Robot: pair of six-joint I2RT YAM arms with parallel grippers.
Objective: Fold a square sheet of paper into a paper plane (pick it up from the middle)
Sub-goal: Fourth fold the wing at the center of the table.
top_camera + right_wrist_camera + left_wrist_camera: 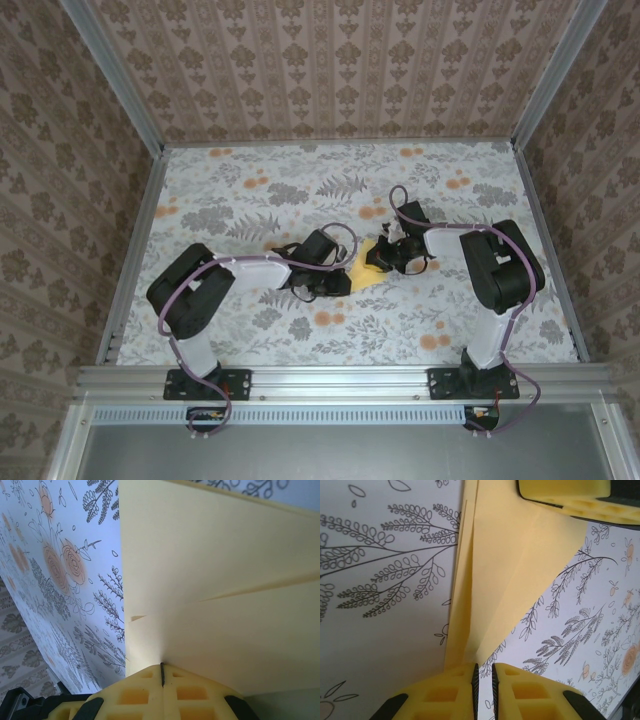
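The left claw (pixel 483 672) is seen almost shut at one tip of the square sheet of paper (pixel 510 580); whether that tip is pinched cannot be told. The sheet, partly folded, is spanned between both claws at the middle of the flowered surface (pixel 250 190). Its opposite edge is clenched by the right claw (pixel 162 672). Layers should be aligned and tension held gentle, so tearing is avoided.

tip of folded paper (pixel 515 580) lost behind left gripper (pixel 485 672) fingertips, far end under right gripper (pixel 161 670), ahead of it cut off top and right
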